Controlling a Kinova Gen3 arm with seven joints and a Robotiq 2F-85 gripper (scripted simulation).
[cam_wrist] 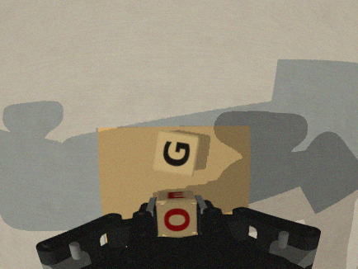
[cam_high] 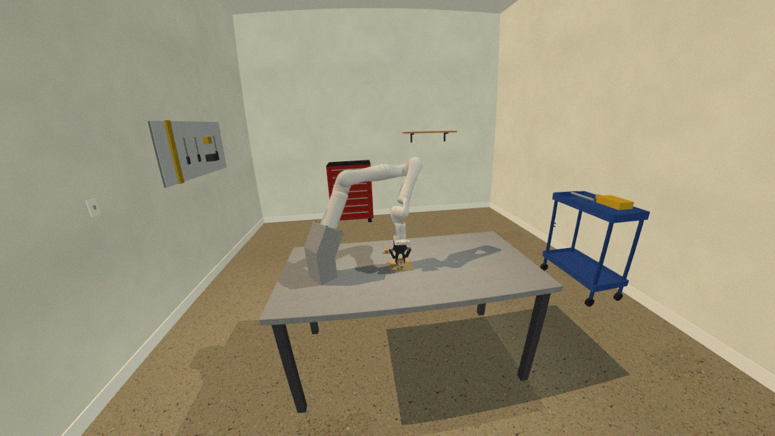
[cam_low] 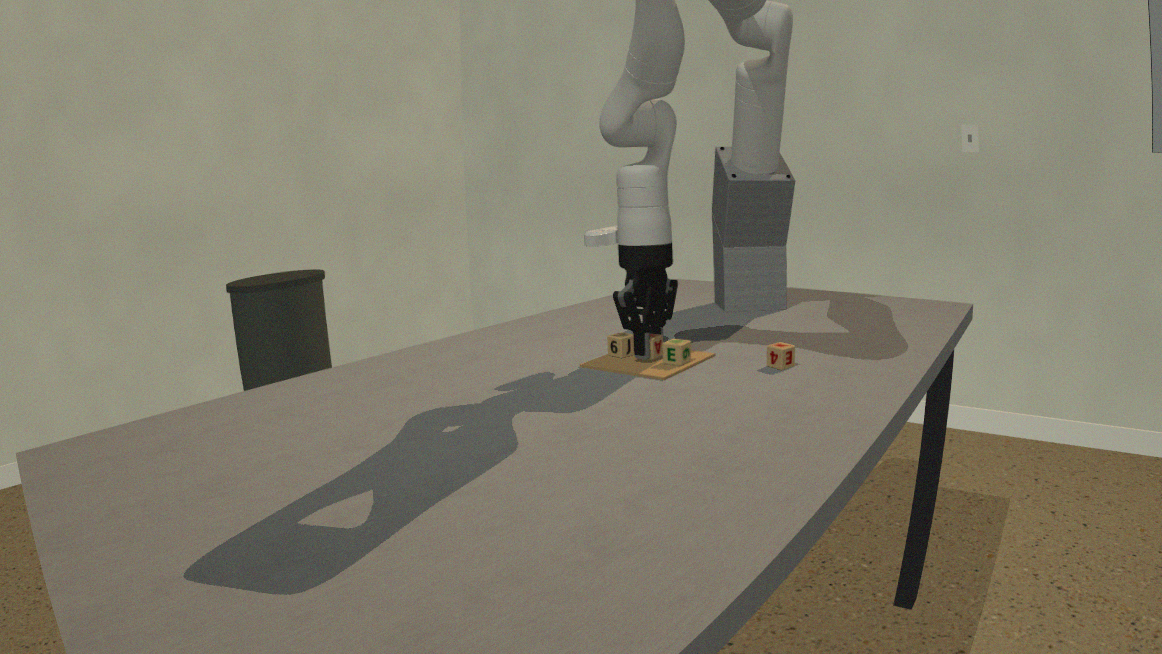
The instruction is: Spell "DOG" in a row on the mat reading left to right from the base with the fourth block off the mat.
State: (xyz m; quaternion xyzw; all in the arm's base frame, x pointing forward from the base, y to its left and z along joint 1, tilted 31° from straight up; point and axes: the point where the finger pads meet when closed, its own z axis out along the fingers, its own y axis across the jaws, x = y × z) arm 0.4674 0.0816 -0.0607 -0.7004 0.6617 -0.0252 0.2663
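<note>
The mat [cam_high: 393,267] [cam_low: 605,367] [cam_wrist: 124,165] lies flat on the table. My gripper [cam_high: 400,261] [cam_low: 648,349] [cam_wrist: 176,206] points down over it, shut on the O block [cam_low: 656,346] [cam_wrist: 177,220], whose red O faces up. The block is low at the mat; contact below is hidden. The G block [cam_low: 619,345] [cam_wrist: 176,153] lies on the mat, black G up and slightly turned in the wrist view. A block with green side letters [cam_low: 676,352] stands on the mat across from it; its top is unreadable. The fourth block [cam_high: 385,251] [cam_low: 780,355], with red side marks, lies off the mat.
The grey table [cam_high: 461,281] [cam_low: 569,487] carries the robot's base [cam_high: 321,259] [cam_low: 752,243] beyond the mat in the exterior view. A blue cart [cam_high: 596,211], a red drawer cabinet [cam_high: 349,189] and a dark bin [cam_low: 280,333] stand away from the table.
</note>
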